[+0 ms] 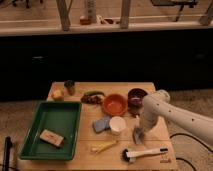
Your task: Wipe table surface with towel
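Note:
A blue-grey towel [101, 124] lies crumpled on the wooden table [155, 140], just left of a white cup [118, 125]. My white arm [165, 111] reaches in from the right. Its gripper [137, 135] points down at the tabletop, right of the white cup and apart from the towel. It sits just above or on the wood. I see nothing held in it.
A green tray [70, 112] with a tan sponge [52, 138] is at the left. An orange bowl [115, 104], a dark red bowl [136, 96], a small dark cup [69, 87] and vegetables [93, 97] stand at the back. A brush [145, 154] and a yellow item [103, 147] lie at the front.

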`<state>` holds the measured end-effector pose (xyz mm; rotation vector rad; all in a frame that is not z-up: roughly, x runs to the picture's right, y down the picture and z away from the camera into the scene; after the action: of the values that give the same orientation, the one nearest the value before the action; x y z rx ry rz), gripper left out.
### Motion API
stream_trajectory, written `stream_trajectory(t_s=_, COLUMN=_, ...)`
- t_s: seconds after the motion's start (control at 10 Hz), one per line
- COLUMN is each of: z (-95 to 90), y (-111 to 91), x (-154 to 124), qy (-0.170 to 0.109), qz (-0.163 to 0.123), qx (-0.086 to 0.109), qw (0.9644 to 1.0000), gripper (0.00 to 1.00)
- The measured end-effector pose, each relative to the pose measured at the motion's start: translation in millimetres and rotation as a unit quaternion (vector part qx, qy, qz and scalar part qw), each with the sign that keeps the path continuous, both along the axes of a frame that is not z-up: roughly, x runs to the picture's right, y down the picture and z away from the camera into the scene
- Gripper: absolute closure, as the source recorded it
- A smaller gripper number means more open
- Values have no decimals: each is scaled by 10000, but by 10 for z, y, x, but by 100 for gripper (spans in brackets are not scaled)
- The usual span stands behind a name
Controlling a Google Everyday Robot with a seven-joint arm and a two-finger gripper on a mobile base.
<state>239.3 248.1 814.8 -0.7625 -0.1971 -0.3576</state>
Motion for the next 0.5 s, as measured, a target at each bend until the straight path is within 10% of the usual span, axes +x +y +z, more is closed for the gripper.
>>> stream_trajectory(t_s=0.5, z=-160, y=-90, x=622, qy=681, qz=182, qx=80, qw=9975, gripper=100)
